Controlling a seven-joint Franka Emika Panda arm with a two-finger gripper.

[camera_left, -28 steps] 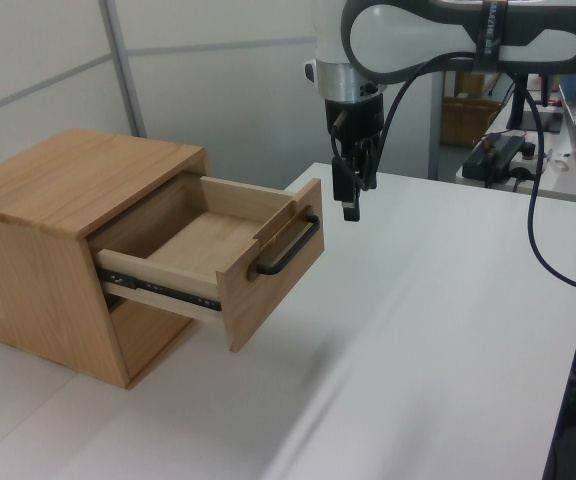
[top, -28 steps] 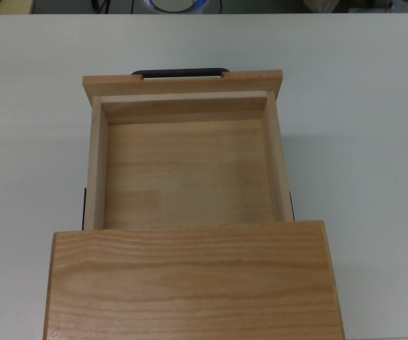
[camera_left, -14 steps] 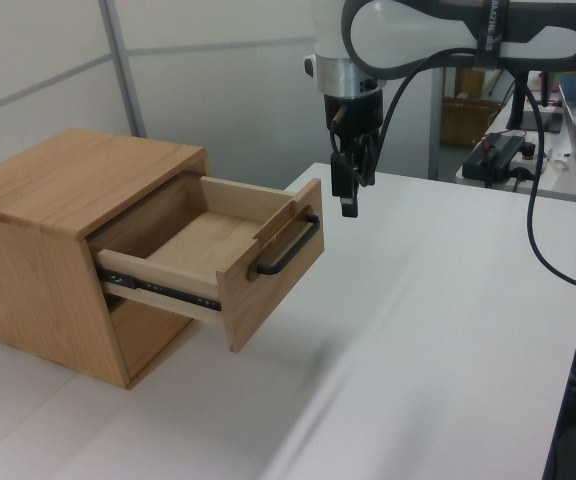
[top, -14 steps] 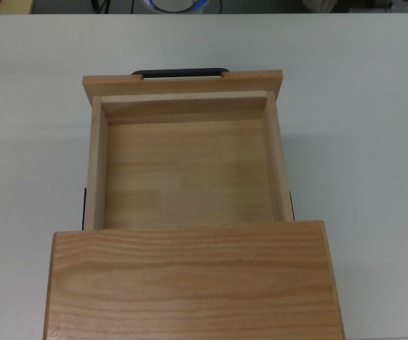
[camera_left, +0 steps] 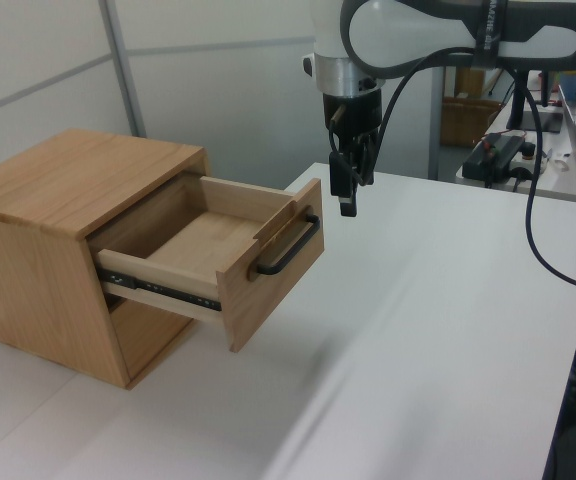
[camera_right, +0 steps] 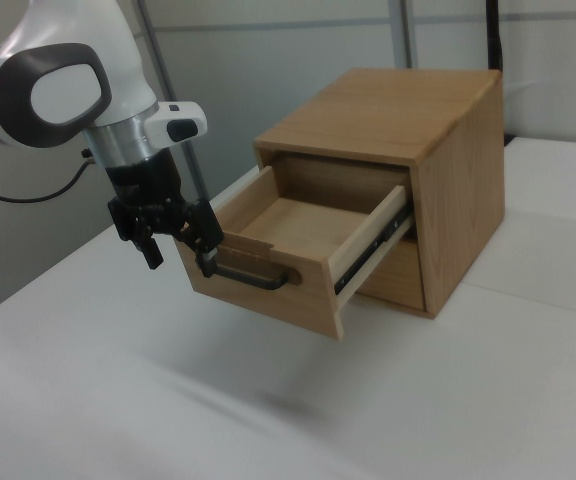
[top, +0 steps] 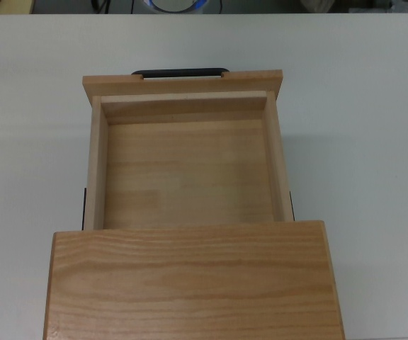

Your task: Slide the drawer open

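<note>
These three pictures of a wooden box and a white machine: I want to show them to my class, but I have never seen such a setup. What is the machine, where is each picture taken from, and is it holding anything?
The white machine is a robot arm. At its tip is a black two-finger gripper, its hand. The light wooden cabinet stands on a white table. Its light wooden tray-like drawer, with a thin black metal bar handle, is pulled well out and is empty inside.

The top view looks straight down on the cabinet and drawer; the arm does not show there. The left view and right view look from opposite sides of the table.

The gripper holds nothing. Its fingers are open, and it hangs in the air well above and out in front of the handle, apart from it in the left view.
</note>
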